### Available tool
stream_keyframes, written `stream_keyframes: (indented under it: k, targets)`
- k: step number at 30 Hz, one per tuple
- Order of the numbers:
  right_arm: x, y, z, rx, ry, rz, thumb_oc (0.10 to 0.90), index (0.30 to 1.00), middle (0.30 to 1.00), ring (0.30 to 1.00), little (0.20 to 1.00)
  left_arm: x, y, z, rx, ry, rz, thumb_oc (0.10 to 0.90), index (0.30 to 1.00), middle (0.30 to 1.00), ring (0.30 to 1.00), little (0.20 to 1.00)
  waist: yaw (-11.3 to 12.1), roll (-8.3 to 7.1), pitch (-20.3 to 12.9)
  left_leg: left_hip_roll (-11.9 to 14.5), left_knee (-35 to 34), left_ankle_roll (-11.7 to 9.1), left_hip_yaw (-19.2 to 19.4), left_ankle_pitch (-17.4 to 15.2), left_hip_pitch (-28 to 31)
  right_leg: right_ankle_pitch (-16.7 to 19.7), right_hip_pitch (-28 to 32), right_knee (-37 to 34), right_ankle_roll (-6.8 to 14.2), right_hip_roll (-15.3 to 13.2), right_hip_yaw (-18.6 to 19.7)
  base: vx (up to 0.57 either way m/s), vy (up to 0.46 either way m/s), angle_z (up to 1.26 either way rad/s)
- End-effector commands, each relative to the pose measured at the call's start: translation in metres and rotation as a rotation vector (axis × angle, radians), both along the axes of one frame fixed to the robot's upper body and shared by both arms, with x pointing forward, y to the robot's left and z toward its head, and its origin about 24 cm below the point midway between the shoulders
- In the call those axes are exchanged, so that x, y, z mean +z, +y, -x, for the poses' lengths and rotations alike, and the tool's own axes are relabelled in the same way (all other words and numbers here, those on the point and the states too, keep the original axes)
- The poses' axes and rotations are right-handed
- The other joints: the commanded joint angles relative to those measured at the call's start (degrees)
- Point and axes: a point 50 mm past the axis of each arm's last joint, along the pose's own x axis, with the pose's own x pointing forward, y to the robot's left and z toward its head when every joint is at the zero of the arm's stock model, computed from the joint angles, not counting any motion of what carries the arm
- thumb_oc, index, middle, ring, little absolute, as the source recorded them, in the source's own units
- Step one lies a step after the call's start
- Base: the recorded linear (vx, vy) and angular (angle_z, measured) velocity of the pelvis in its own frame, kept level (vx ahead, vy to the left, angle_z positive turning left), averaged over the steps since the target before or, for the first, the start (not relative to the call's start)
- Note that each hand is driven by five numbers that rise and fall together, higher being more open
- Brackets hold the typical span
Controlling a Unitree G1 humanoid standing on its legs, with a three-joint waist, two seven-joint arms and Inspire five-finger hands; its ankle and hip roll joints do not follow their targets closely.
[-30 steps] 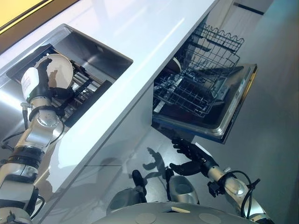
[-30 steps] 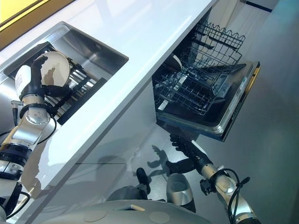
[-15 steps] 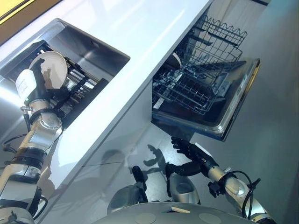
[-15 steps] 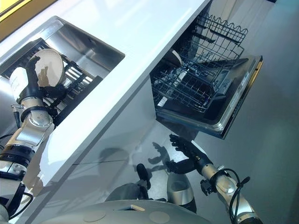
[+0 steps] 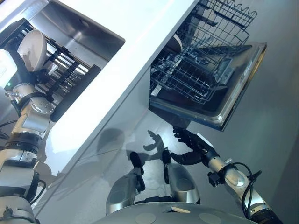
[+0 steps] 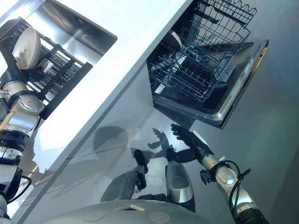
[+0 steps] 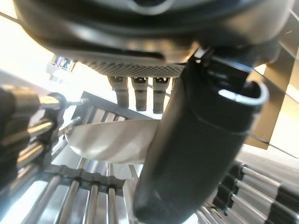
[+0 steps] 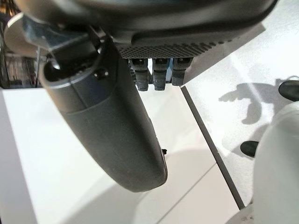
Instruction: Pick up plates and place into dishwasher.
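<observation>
A white plate [image 5: 32, 44] stands nearly edge-on in the black dish rack [image 5: 70, 74] inside the steel sink [image 5: 91, 39]. My left hand [image 5: 21, 73] is still open at the plate's lower rim. In the left wrist view the thumb [image 7: 196, 149] lies over the plate [image 7: 107, 144] and the fingers [image 7: 135, 91] curl behind it. The dishwasher [image 5: 243, 88] is open at the right, its lower rack [image 5: 187, 81] pulled out over the door. My right hand [image 5: 189, 147] hangs low above the floor, open, nothing in it.
The white counter [image 5: 126, 70] runs between the sink and the dishwasher. An upper wire rack [image 5: 224, 23] stands out above the lower one. A pale round dish [image 5: 175, 44] sits at the back of the dishwasher. Grey floor lies below the door.
The camera has shifted. The plate, seen face-on a second ago, now shows nearly edge-on at my left hand. My right hand hangs much as before.
</observation>
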Motion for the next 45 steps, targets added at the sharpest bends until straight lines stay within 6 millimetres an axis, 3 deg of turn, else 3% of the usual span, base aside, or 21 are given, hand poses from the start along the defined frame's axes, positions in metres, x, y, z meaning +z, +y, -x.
stream_keyframes:
  k: [1, 3, 16, 26, 33, 45]
  targets:
    - [0.026, 0.010, -0.006, 0.054, -0.152, -0.074, 0.800, 0.900, 0.900, 0.900, 0.900, 0.042, 0.052, 0.018, 0.269, 0.004, -0.063, 0.262, 0.439, 0.439, 0.439, 0.362, -2.5, -1.14, -1.4, -3.4, 8.9, 2.9, -0.8, -11.1, -3.0, 1.8, -5.6, 2.2, 5.4, 1.8, -0.4, -0.02, 0.019, -0.10]
    - [0.026, 0.009, -0.005, 0.056, -0.153, -0.072, 0.800, 0.900, 0.900, 0.900, 0.900, 0.046, 0.057, 0.021, 0.287, 0.004, -0.061, 0.339, 0.505, 0.505, 0.505, 0.439, -2.6, -1.04, -1.3, -3.4, 9.0, 2.9, -0.5, -11.0, -3.2, 2.0, -5.7, 2.0, 5.3, 1.7, -0.3, -0.01, 0.022, -0.13]
    - [0.023, 0.008, 0.002, 0.077, -0.146, -0.065, 0.800, 0.900, 0.900, 0.900, 0.900, 0.046, 0.066, 0.029, 0.299, 0.036, -0.113, 0.377, 0.538, 0.538, 0.538, 0.477, -2.0, -0.51, -2.4, -3.7, 7.5, 2.5, -0.5, -10.4, -2.4, 2.1, -4.4, 0.7, 5.6, 1.6, -1.4, 0.00, 0.005, -0.02]
    - [0.033, 0.005, 0.005, 0.055, -0.208, -0.078, 0.800, 0.900, 0.900, 0.900, 0.900, 0.046, 0.091, 0.058, 0.337, -0.038, -0.107, 0.353, 0.516, 0.516, 0.516, 0.453, -0.4, 0.27, -6.2, -3.5, 5.6, 1.5, -1.8, -9.8, 0.1, 0.1, -0.2, -0.3, 4.7, 1.7, -3.2, 0.01, -0.007, 0.03]
    - [0.030, 0.013, 0.006, 0.084, -0.183, -0.091, 0.800, 0.900, 0.900, 0.900, 0.900, 0.047, 0.085, 0.059, 0.215, -0.116, -0.119, 0.344, 0.509, 0.509, 0.509, 0.444, 0.9, 1.62, -10.0, -3.0, 3.7, 0.1, -3.9, -9.1, 2.8, -2.0, 3.4, -0.5, 3.5, 1.9, -5.3, 0.01, -0.030, 0.17]
    - [0.028, 0.016, 0.002, 0.125, -0.147, -0.096, 0.800, 0.900, 0.900, 0.900, 0.900, 0.057, 0.072, 0.055, 0.108, -0.145, -0.231, 0.375, 0.535, 0.535, 0.535, 0.475, 1.0, 2.62, -14.1, -3.3, 1.6, -0.8, -6.6, -9.6, 6.6, -2.5, 6.8, -2.8, 2.8, 2.8, -4.7, 0.01, -0.007, 0.10]
